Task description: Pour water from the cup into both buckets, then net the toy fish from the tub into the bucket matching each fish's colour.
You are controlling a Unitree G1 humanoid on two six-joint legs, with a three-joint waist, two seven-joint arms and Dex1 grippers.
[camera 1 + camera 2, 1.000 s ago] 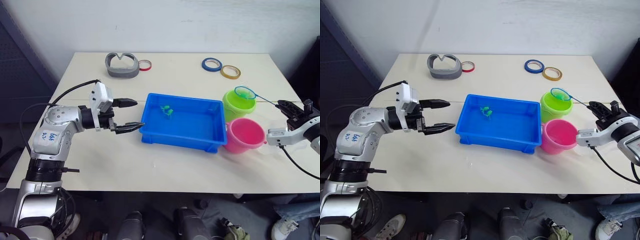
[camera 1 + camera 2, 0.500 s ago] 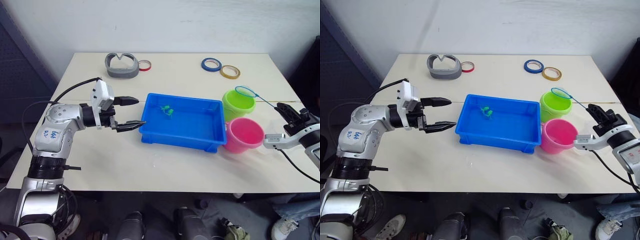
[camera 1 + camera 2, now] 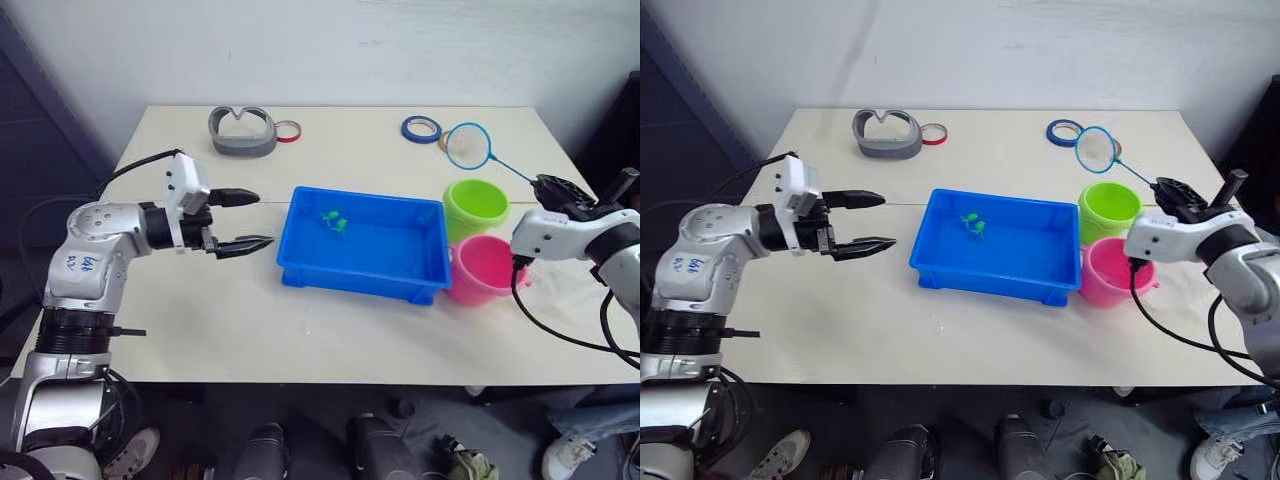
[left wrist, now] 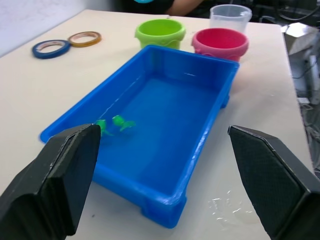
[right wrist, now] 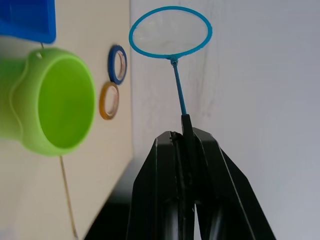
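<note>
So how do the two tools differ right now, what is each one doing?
The left tool is open and empty, its fingers spread and pointing at the tub from beside its left end. The right tool is shut on the net handle, holding the hoop raised behind the green bucket. The left tool sits high above the table; the right tool is also high, to the right of the green bucket. Both have black fingers.

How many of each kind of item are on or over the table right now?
Buckets: 2, green, pink
Tub: 1
Toy fish: 2, both green
Net: 1
Clear cup: 1
Tape rings: 3
Grey curved object: 1
Total: 11
</note>
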